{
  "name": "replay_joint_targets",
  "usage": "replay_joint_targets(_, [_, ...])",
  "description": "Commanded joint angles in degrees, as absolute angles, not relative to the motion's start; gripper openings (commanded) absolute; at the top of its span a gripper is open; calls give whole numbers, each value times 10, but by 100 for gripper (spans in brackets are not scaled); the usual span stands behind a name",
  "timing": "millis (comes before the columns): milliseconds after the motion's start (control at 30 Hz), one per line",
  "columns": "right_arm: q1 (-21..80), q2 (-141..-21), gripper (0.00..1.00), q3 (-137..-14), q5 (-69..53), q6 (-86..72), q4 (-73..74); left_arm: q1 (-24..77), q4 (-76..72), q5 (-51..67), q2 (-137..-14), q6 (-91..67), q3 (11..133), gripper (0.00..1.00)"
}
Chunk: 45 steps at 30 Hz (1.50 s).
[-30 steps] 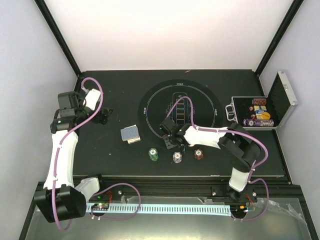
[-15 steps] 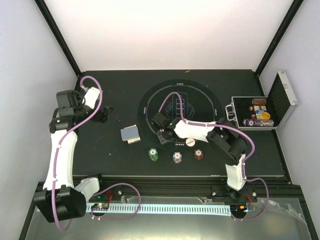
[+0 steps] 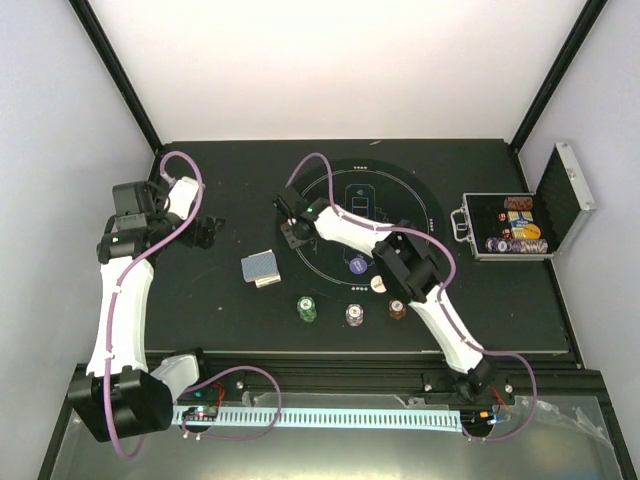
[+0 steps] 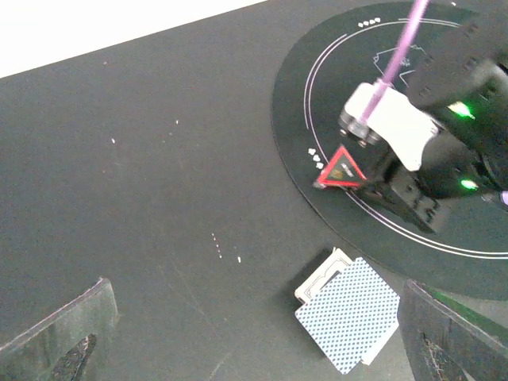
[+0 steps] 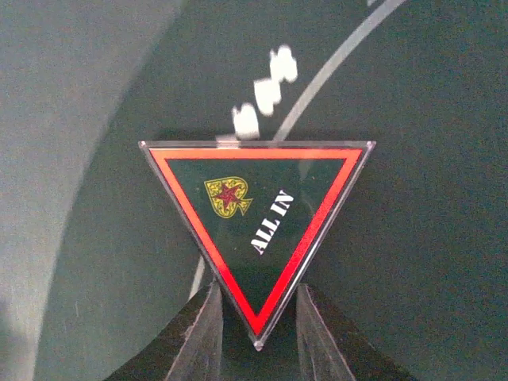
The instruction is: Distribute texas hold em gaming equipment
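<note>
Right claw (image 5: 255, 317) gripped the marker (image 5: 258, 210) by one corner, its opposite flat edge facing the mat's (image 5: 421, 198) left rim; left claw (image 4: 258, 337) gaped.

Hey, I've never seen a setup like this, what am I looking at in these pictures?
Two white robot arms are bolted at a black table's near edge. One picture looks down from above; the other two come from wrist cameras. The left gripper is open and empty. The right gripper pinches a red triangle marker reading ALL IN, at the left edge of a round black mat. On the table lie a deck of cards, a stack each of green, white and brown-red chips, a purple button and a white button. An open silver case stands at right.
</note>
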<state>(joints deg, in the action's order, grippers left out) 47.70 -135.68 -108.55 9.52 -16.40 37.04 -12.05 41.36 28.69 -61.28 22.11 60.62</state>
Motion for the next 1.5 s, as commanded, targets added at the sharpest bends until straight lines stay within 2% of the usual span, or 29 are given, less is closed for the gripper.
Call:
replay_joint_targets(0, [469, -1431, 29, -1204, 92, -149, 427, -127, 447, 289, -613, 232, 633, 99])
replay_joint_targets(133, [462, -1438, 29, -1249, 92, -155, 454, -129, 454, 288, -607, 240, 631, 99])
replay_joint_targets(233, [461, -1394, 36, -1203, 100, -155, 438, -128, 459, 290, -609, 242, 630, 99])
replay_joint_targets(433, [461, -1247, 67, -1003, 136, -179, 381, -129, 468, 293, -610, 251, 631, 99])
replay_joint_targets(600, [461, -1115, 81, -818, 154, -220, 332, -130, 470, 301, -613, 253, 633, 99])
replay_joint_targets(700, [462, -1065, 85, -735, 156, -239, 315, -130, 468, 304, -615, 252, 634, 99])
replay_joint_targets(933, [461, -999, 81, -614, 156, -266, 287, -130, 470, 308, -617, 253, 639, 99])
replay_joint_targets(1300, [461, -1021, 54, -591, 142, -268, 264, -131, 477, 328, -614, 259, 644, 99])
replay_joint_targets(1467, [460, -1054, 46, -608, 145, -265, 261, -130, 480, 329, -613, 259, 645, 99])
